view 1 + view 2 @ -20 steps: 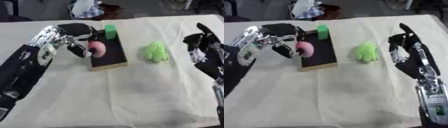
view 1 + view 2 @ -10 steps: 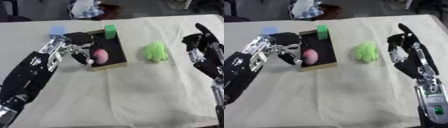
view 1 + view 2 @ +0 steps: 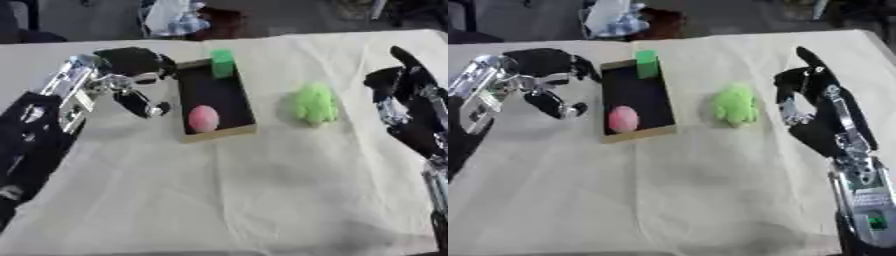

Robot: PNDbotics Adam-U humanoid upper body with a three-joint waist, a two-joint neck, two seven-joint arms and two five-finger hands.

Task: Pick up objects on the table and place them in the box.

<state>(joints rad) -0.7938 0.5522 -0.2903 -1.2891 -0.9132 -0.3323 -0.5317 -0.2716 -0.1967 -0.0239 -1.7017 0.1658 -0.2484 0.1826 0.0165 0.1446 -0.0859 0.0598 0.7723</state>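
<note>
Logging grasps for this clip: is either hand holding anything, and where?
Nothing is held. The left hand is beside the box, empty; the right hand is open near the green toy.

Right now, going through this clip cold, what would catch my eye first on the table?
Most likely the bright green toy lying alone on the pale cloth, just right of the box. The dark-floored box comes next, with a pink egg-shaped thing at its near end and a green block at its far end. The left hand hangs beside the box's left wall holding nothing, and the right hand waits open at the right edge.
</note>
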